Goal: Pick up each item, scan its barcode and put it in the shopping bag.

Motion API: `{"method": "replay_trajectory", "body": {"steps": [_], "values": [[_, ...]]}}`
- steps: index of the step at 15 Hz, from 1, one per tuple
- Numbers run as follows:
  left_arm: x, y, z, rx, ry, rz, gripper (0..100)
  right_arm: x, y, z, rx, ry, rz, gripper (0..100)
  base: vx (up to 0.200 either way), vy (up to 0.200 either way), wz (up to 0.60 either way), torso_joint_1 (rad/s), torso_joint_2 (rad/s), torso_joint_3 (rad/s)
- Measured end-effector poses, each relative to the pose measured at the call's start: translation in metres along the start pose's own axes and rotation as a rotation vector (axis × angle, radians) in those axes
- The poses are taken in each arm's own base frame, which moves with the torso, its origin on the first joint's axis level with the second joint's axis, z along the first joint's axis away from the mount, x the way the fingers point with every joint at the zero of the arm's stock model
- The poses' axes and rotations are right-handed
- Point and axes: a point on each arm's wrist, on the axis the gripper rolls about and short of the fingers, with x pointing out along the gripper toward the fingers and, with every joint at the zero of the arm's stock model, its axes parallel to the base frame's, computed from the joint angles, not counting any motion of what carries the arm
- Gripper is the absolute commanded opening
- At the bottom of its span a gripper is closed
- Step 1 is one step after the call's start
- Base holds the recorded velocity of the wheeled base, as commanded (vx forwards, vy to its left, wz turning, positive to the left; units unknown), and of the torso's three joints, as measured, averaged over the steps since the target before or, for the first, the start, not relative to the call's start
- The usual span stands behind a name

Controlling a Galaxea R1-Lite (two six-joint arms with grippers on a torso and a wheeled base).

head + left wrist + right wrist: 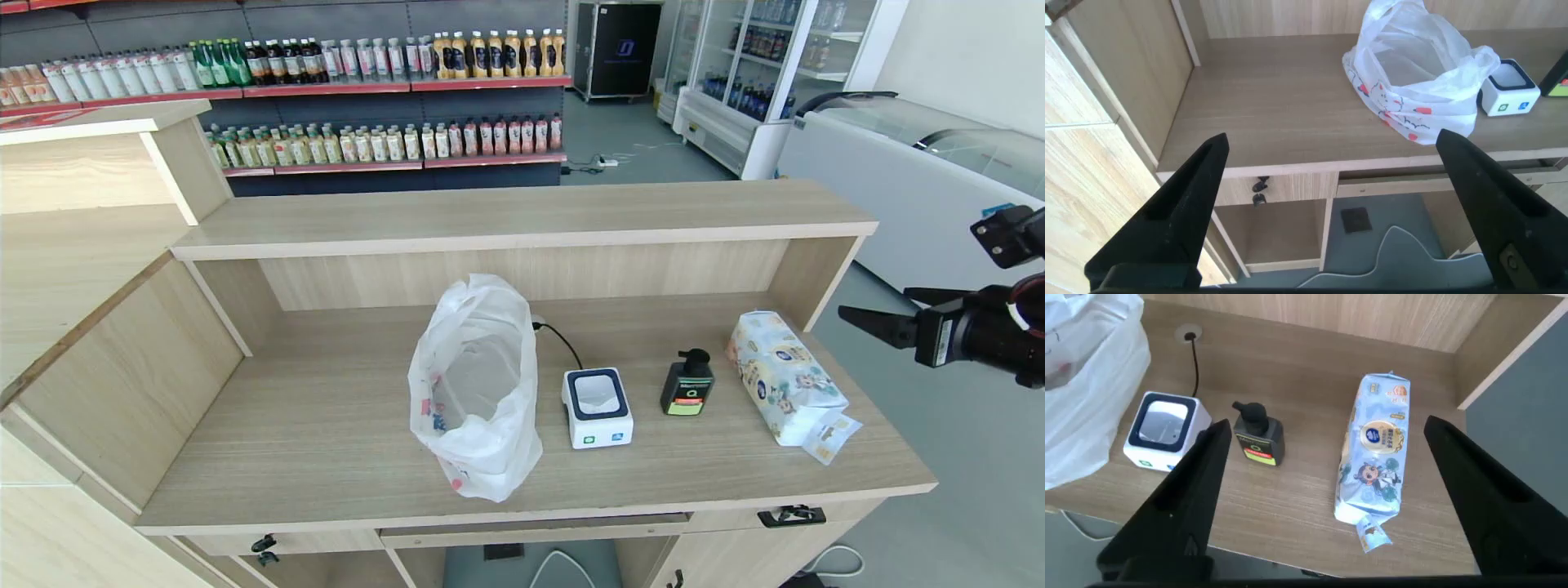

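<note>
The left end effector (1333, 139) and right end effector (873, 306) hung spread wide, holding nothing, off the tabletop (326, 441), where shopping bag (478, 392), scanner (598, 406), pump bottle (687, 384) and tissue pack (784, 376) sat left to right.

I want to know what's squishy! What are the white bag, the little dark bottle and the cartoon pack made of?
The shopping bag: thin, see-through white plastic film, crinkled and slumped.
The pump bottle: probably hard dark plastic, smooth, with a bright label.
The printed pack: soft plastic wrap, it seems, wrinkled at the ends; contents hidden.
</note>
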Motion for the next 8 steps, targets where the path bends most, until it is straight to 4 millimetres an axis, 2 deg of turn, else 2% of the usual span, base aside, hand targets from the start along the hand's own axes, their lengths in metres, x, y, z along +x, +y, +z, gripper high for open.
{"method": "replay_trajectory", "body": {"steps": [5, 8], "values": [[0.0, 0.0, 0.0, 0.0, 0.0, 0.0, 100, 0.022, -0.048, -0.054, -0.033, 0.091, 0.121, 100, 0.0, 0.0, 0.0, 0.0, 0.0, 0.0], [0.0, 0.0, 0.0, 0.0, 0.0, 0.0, 100, 0.034, -0.058, -0.075, -0.003, 0.121, 0.171, 100, 0.0, 0.0, 0.0, 0.0, 0.0, 0.0]]}}
